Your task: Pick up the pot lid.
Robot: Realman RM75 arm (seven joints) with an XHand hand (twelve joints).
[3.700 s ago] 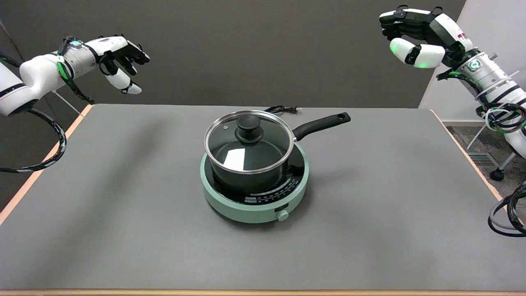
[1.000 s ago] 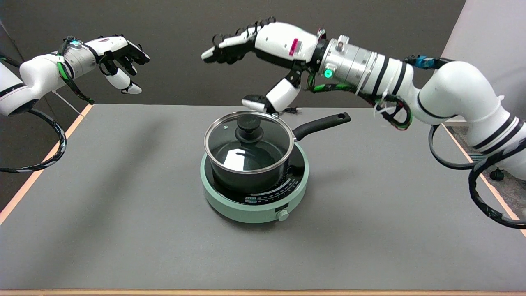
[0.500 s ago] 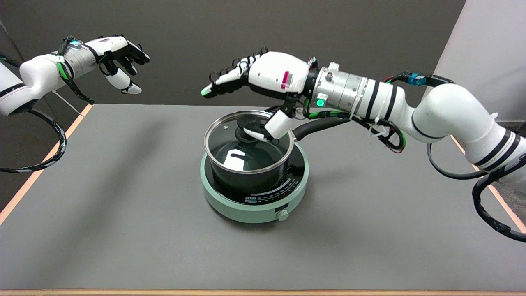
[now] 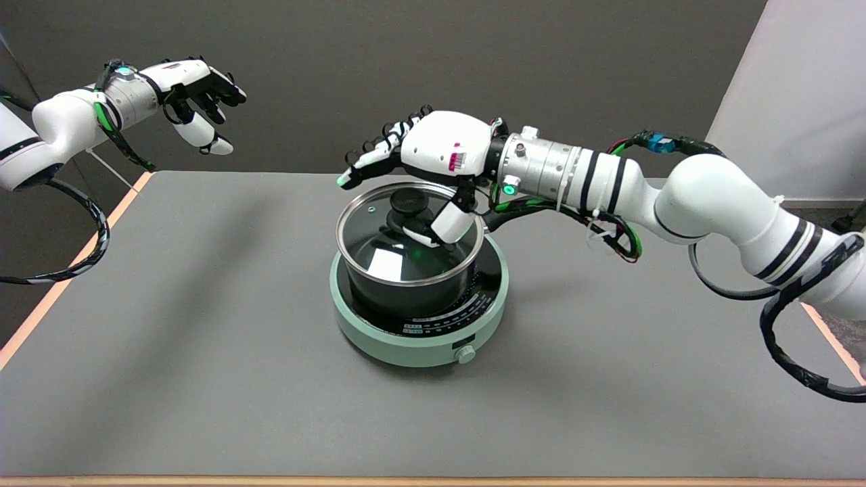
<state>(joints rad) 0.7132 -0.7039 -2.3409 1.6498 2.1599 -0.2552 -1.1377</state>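
Observation:
A glass pot lid with a steel rim and a black knob sits on a black saucepan at the table's middle. My right hand hovers over the lid's far right side. Its fingers stretch out to the left above the far rim, apart from the lid. The thumb hangs down and lies against the knob's right side. Nothing is held. The hand and wrist hide most of the pan's handle.
The saucepan stands on a round pale-green hotplate with a dial at its front. The idle left hand hangs in the air at the upper left. The grey table has a wooden edge on its left side.
My right arm swung in from the upper right to above the pot and has come lower. The thumb has dropped next to the knob. The lid and pot have stayed put.

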